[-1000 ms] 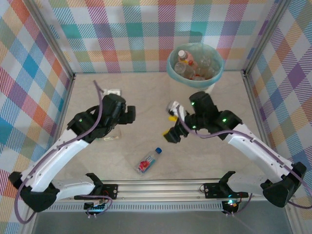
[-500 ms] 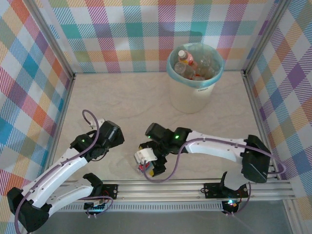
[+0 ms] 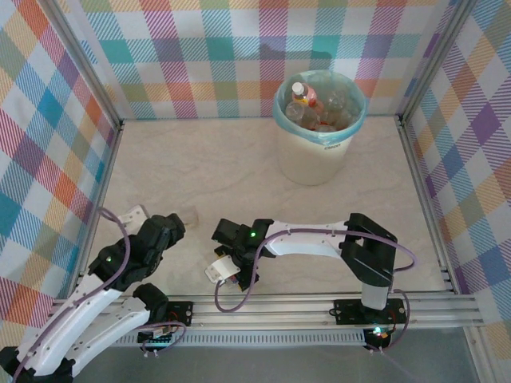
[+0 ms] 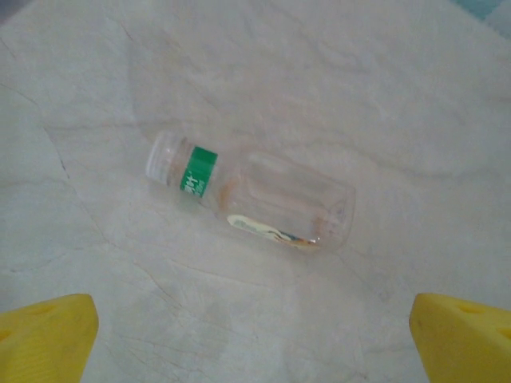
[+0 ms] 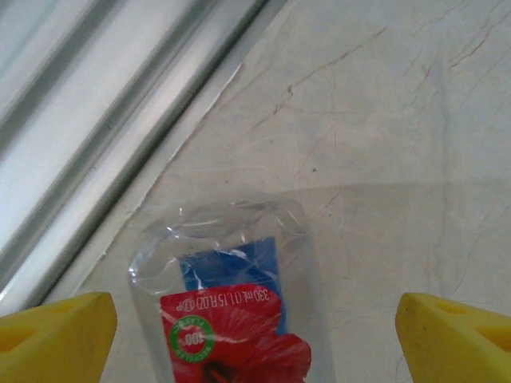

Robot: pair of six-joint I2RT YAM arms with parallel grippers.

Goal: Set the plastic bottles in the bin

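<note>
A clear bottle with a green band [image 4: 251, 195] lies on its side on the table, ahead of my left gripper [image 4: 255, 341], which is open and apart from it. From above this bottle [image 3: 190, 217] is a faint shape just right of the left gripper [image 3: 168, 229]. A clear bottle with a red and blue label [image 5: 231, 319] lies between the yellow fingertips [image 5: 56, 331] of my right gripper [image 5: 255, 339], which is open around it. From above, the right gripper [image 3: 227, 257] covers that bottle. The bin [image 3: 307, 163] stands at the back right, holding several bottles [image 3: 301, 94].
The metal rail [image 5: 104, 104] along the table's near edge runs close beside the red-label bottle. Checked walls enclose the table on three sides. The right arm's long link [image 3: 311, 238] stretches across the front centre.
My right arm swung from near the bin down to the front, onto the red-label bottle. My left arm drew back toward the near left corner.
</note>
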